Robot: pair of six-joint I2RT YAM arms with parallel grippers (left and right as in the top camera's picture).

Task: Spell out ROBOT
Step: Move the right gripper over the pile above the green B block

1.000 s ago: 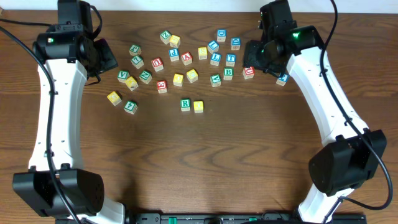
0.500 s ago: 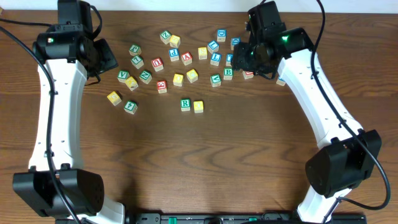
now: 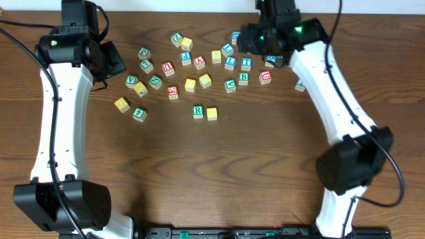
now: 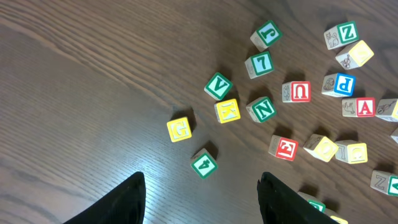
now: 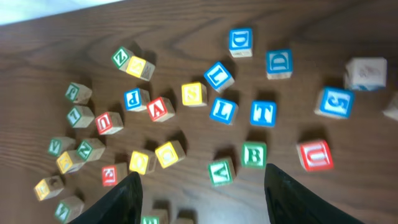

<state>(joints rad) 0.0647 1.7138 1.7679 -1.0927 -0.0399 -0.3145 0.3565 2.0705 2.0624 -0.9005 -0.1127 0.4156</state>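
Lettered wooden blocks lie scattered across the back of the table. A green R block (image 3: 198, 111) stands in front of the cluster with a yellow block (image 3: 212, 113) just to its right. A green B block (image 3: 244, 78) and a blue T block (image 3: 246, 63) lie at the cluster's right; both also show in the right wrist view, B (image 5: 253, 154) and T (image 5: 263, 113). My right gripper (image 3: 251, 41) is open and empty, high above the B and T blocks (image 5: 205, 199). My left gripper (image 3: 109, 63) is open and empty above bare wood left of the cluster (image 4: 202, 199).
A red U block (image 5: 314, 154), a blue 5 block (image 5: 336, 102) and two blue D blocks (image 5: 278, 63) lie at the right. A yellow block (image 4: 179, 129) and a green 4 block (image 4: 204, 163) sit apart at the left. The table's back edge (image 5: 62, 9) is close behind the blocks.
My right arm has swung left and toward the back of the table, from beside the red U block to above the blue blocks. The left arm and the blocks have not moved.
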